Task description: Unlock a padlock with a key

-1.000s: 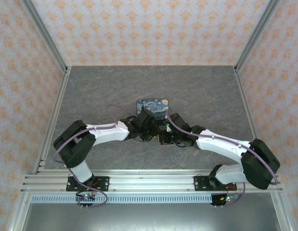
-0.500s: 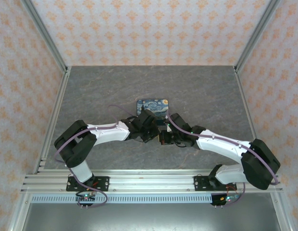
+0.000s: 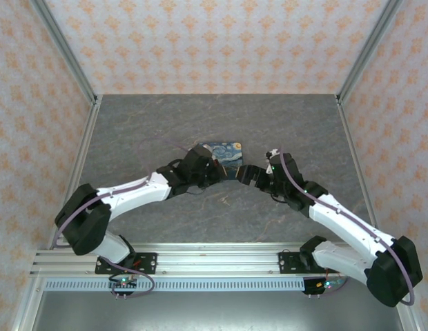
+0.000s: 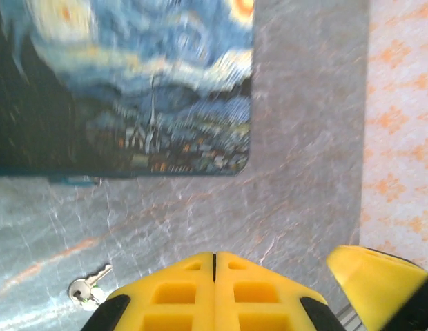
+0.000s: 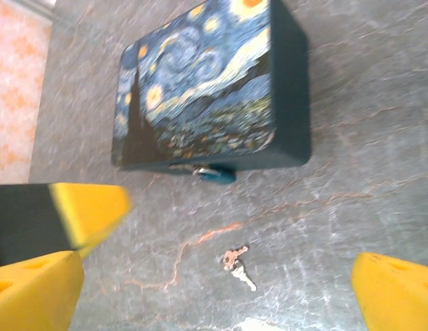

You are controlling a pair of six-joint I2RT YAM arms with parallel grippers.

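1. One box (image 3: 226, 152) lay flat near the middle of the table (image 3: 131, 131), painted face up. Its long axis ran left to right across the table.
2. One small teal padlock sat against the box's near side wall.
3. One small silver bunch of keys (image 5: 236, 267) lay loose on the table nearer me, apart from the padlock.
4. My left claw (image 4: 214, 272) was pressed fully closed, pad against pad, with nothing between them, by the box's near left corner.
5. My right claw (image 5: 214, 293) was spread wide and held nothing, facing the box's near side from the right.
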